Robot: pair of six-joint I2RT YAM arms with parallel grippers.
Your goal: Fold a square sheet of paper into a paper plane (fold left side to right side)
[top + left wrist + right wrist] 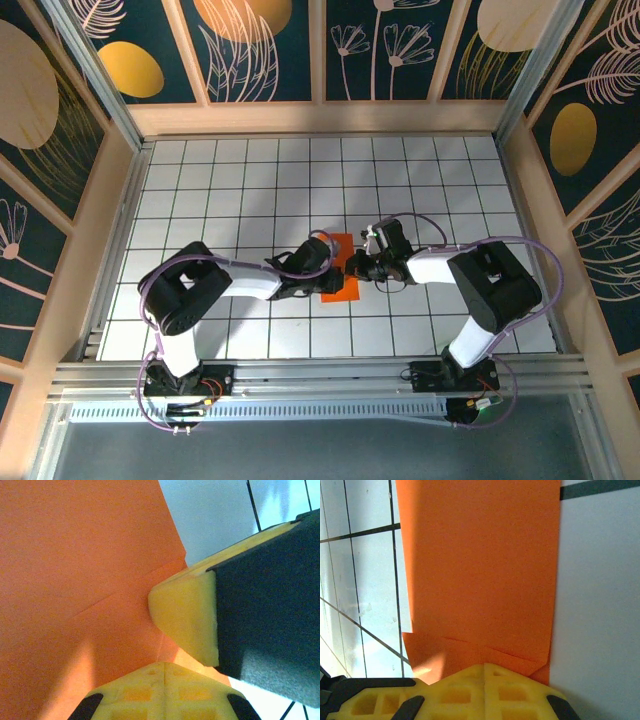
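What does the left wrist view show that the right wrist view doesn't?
Left wrist, not right wrist: a yellow fingertip of the right pincer resting on the paper close to the left pincer, beside a faint crease. Right wrist, not left wrist: both long edges of the folded paper running straight away, and a diagonal fold at its near end. Both: a shut pincer tip over orange paper on the white tiled table.
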